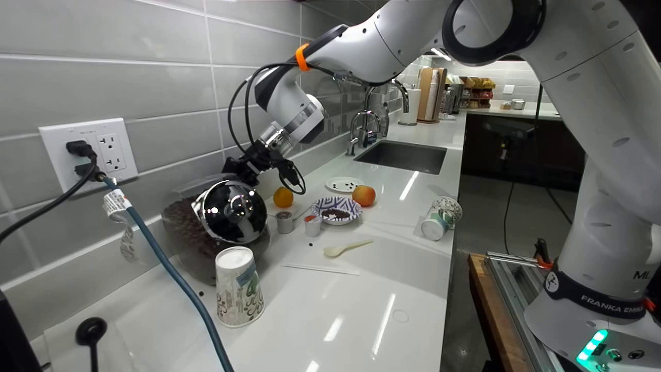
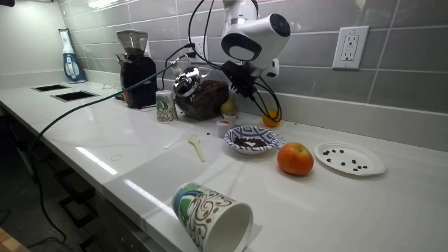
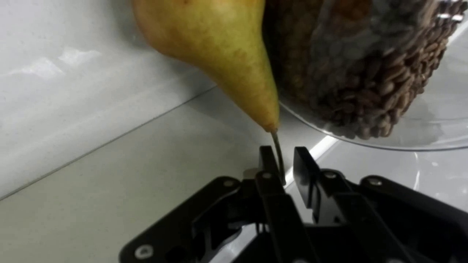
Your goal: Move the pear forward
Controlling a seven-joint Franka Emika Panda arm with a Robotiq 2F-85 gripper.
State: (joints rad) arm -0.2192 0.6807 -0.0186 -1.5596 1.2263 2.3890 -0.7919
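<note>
The yellow-green pear (image 3: 219,44) fills the upper middle of the wrist view, its neck and thin stem pointing towards my gripper (image 3: 281,151). The fingers are partly open with a narrow gap. The stem lies between them, close to one finger, with room on the other side. In an exterior view the pear (image 2: 229,107) stands upright by the wall, right beside the large bean jar, partly behind small pods. My gripper (image 2: 241,82) is just above it there. In the remaining exterior view the pear is hidden behind the jar, and the fingertips are hidden too.
The clear bean jar (image 2: 210,101) with its chrome lid stands close beside the pear. Nearby are an orange (image 2: 271,118), small pods (image 2: 224,128), a patterned bowl (image 2: 241,147), an apple (image 2: 295,159), a spoon (image 2: 196,145), an upright cup (image 1: 238,289) and a blue cable (image 1: 170,268).
</note>
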